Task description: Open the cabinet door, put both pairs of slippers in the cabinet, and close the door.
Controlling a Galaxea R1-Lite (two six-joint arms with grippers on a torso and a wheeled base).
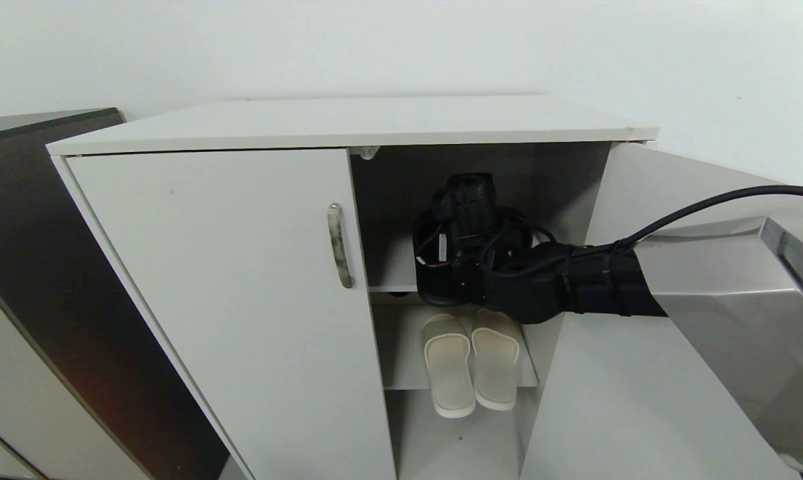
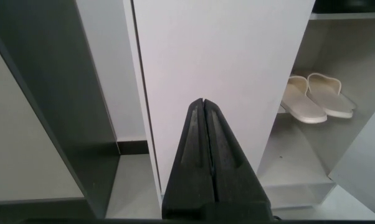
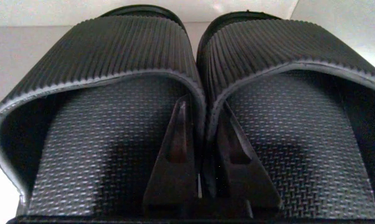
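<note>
The white cabinet [image 1: 348,123] has its left door [image 1: 228,300] shut and its right door [image 1: 641,400] swung open. A pair of white slippers [image 1: 471,360] lies side by side on the middle shelf, their heels over its front edge; the left wrist view also shows these white slippers [image 2: 315,96]. My right arm [image 1: 575,280] reaches into the upper shelf. My right gripper [image 3: 202,124] is shut on the touching inner walls of a pair of black ribbed slippers [image 3: 113,93]. My left gripper [image 2: 203,106] is shut on nothing, low in front of the shut left door [image 2: 218,50].
A metal handle [image 1: 338,247] sits at the left door's inner edge. A dark cabinet [image 1: 41,267] stands to the left of the white one. The bottom shelf [image 1: 455,440] lies below the white slippers. A white wall is behind.
</note>
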